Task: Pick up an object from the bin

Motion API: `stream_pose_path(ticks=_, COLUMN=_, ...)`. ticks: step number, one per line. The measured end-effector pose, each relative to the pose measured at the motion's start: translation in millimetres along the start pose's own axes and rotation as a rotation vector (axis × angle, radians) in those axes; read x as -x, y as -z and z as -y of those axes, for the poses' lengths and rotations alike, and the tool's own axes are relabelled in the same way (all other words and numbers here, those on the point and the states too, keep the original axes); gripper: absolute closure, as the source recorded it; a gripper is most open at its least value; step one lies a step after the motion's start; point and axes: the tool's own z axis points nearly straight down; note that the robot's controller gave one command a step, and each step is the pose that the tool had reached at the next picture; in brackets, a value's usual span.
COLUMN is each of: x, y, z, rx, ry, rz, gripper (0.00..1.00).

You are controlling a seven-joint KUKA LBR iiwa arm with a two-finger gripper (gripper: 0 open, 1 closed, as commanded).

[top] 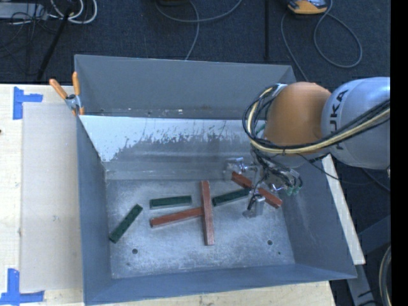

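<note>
My gripper (247, 189) is in the right part of the bin, under the arm's orange cover. A red-brown flat stick (256, 190) runs slantwise between its two fingers, and the fingers are open around it. One fingertip (253, 207) shows below the stick and the other (238, 168) above it. A dark green stick (229, 198) lies just left of the gripper, its right end next to the lower finger. Further left a brown stick (208, 213) lies lengthwise across another red-brown stick (177, 218).
Two more dark green sticks lie on the bin floor, one (170, 202) near the middle and one (125, 223) at the left. The arm and its cables cover part of the bin's right wall.
</note>
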Motion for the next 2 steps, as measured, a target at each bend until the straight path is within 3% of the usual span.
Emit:
stream_pose_path(ticks=1, x=0.8, y=-1, z=23, rx=0.001, ry=0.237, rz=-0.002, gripper=0.0)
stream_pose_path(ticks=2, x=12.2, y=-32, z=31, rx=0.003, ry=0.459, rz=-0.003, gripper=0.0)
